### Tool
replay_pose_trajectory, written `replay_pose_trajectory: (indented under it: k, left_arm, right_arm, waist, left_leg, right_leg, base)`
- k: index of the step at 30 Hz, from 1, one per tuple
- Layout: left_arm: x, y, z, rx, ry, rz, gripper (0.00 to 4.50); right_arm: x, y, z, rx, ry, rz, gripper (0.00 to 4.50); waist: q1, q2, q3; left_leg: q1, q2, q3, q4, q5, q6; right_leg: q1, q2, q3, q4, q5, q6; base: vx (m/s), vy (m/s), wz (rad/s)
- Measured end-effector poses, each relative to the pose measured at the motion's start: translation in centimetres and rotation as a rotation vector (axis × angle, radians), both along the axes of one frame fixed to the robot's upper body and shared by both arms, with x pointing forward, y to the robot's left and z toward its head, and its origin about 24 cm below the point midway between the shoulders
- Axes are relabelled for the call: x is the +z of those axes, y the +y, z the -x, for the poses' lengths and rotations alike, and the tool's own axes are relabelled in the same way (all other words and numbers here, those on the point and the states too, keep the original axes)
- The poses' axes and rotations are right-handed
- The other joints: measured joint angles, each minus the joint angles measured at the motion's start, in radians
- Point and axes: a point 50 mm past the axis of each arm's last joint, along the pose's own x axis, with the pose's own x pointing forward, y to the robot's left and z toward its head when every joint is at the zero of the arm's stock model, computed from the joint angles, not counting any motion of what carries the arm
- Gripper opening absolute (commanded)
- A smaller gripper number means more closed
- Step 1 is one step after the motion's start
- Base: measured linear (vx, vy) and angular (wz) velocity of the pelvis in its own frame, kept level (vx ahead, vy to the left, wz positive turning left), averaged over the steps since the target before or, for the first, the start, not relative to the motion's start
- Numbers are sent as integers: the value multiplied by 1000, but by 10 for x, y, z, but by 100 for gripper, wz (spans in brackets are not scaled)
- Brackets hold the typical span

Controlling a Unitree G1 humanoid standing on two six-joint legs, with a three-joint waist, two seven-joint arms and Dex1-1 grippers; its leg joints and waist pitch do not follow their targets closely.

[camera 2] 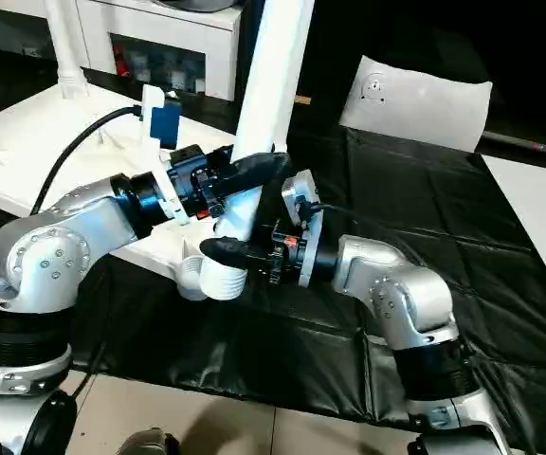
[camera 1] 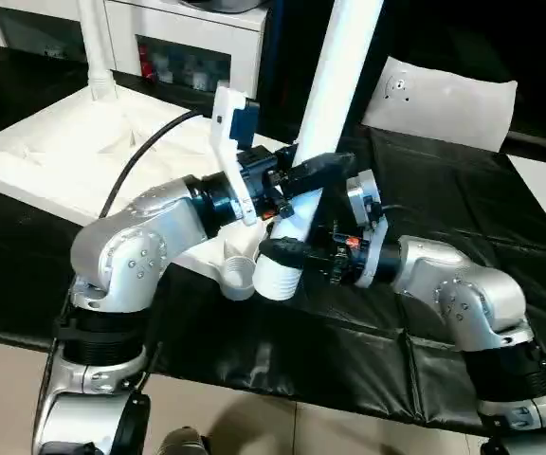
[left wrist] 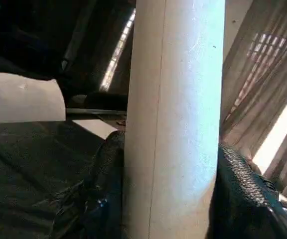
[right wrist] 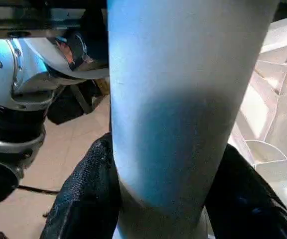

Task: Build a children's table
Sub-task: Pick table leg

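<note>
Both grippers, left gripper (camera 1: 303, 180) and right gripper (camera 1: 282, 254), clamp one white leg (camera 1: 335, 85) at frame centre. A second leg (camera 1: 95, 47) stands upper left on one upturned tabletop (camera 1: 55, 152).

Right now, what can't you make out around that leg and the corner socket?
- Leg top: cut off by the upper edge in both eye views.
- Leg's far side: hidden in the wrist views by the leg itself.
- Second leg on the tabletop: top cut off.
</note>
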Motion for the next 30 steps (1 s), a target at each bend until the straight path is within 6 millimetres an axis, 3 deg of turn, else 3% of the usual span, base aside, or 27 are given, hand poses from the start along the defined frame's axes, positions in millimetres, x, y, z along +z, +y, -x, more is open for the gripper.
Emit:
replay_pose_trajectory:
  k: [9, 15, 20, 21, 30]
  left_arm:
    - [-3, 8, 3, -19, -5, -33, 255]
    - [-15, 20, 9, -84, -3, -61, 255]
    - [-33, 20, 14, -203, 35, -85, 260]
    - [-36, 22, 15, -210, 44, -92, 292]
    - [-62, 23, 20, -261, 34, -181, 357]
  right_arm:
    - [-3, 5, 0, -2, -46, 21, 191]
    - [-14, 10, 6, 26, -89, 64, 191]
    - [-36, 10, 12, 21, -132, 120, 191]
    - [-41, 11, 14, 20, -130, 120, 191]
    - [-74, 13, 25, -53, -123, 126, 191]
  waist:
    - [0, 0, 0]
    - [2, 0, 0]
    - [0, -1, 0]
    - [-1, -1, 0]
    - [-2, 2, 0]
  left_leg:
    - [1, 0, 0, 0, 0, 0]
    - [0, 0, 0, 0, 0, 0]
    - [0, 0, 0, 0, 0, 0]
    - [1, 0, 0, 0, 0, 0]
    - [1, 0, 0, -1, 0, 0]
  right_leg:
    - [0, 0, 0, 0, 0, 0]
    - [0, 0, 0, -1, 0, 0]
    - [0, 0, 0, 0, 0, 0]
    - [0, 0, 0, 0, 0, 0]
    - [0, 0, 1, 0, 0, 0]
  base:
    - [0, 0, 0]
    - [0, 0, 0]
    - [0, 0, 0]
    - [0, 0, 0]
    - [0, 0, 0]
